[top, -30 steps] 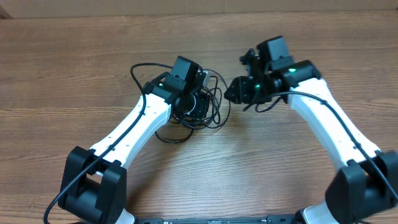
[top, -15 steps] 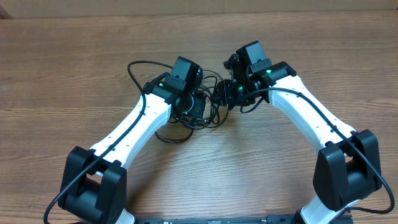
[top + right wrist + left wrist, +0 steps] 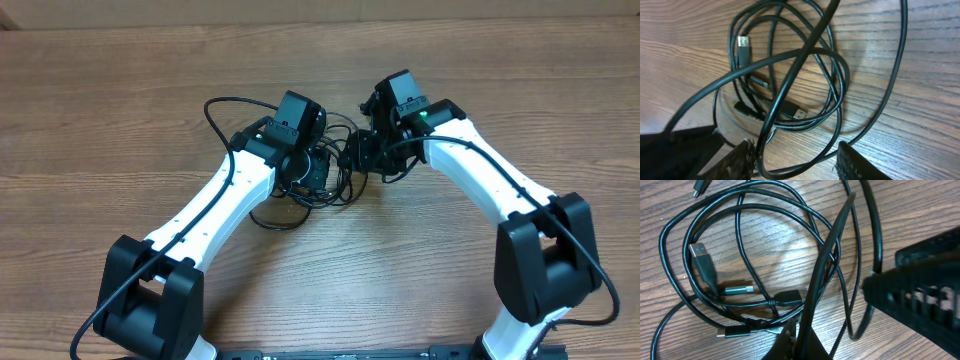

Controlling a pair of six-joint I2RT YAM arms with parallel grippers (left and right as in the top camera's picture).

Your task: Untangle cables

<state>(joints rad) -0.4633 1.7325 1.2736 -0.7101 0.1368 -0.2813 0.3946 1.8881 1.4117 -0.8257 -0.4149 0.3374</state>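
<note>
Overhead, wrists hide most cables (image 3: 704, 267); arms converge, left gripper (image 3: 796, 336) pinching a strand, right gripper (image 3: 796, 152) spread around another.

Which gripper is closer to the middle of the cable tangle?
Left. The left gripper sits over the cables, one strand running up to it; the right gripper is at their right edge, open around a strand.

even bright light; soft glare on the wood; wrist views blurred near the lens
</note>
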